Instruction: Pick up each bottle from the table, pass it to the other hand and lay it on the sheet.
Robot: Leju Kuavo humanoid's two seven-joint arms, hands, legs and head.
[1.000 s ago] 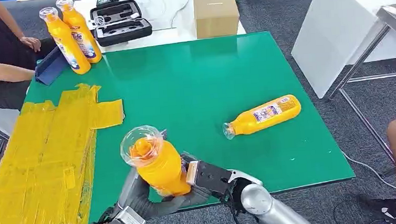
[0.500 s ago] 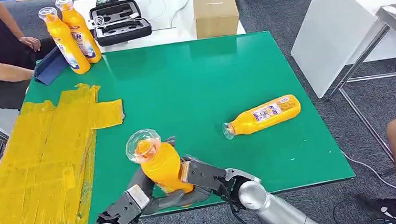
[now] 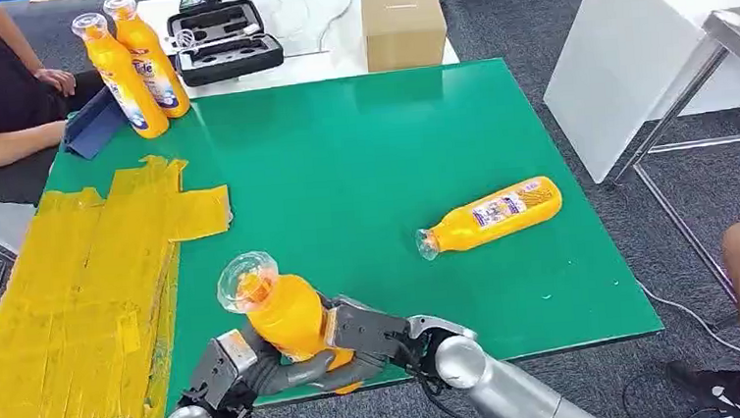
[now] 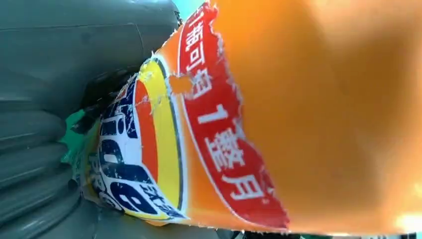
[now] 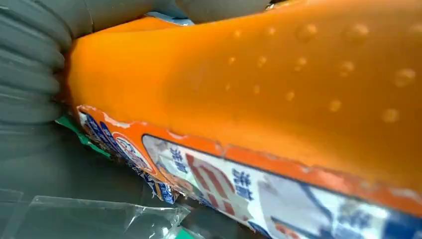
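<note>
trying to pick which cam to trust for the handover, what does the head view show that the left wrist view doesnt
Head view alone: the green table, the yellow sheet, a second bottle lying on its side, two upright bottles at the far corner, and both hands, left hand and right hand, around the held bottle.

Left wrist view alone: the held bottle's torn label close up, with red and blue print.

Both: the orange held bottle and the left hand against it.
</note>
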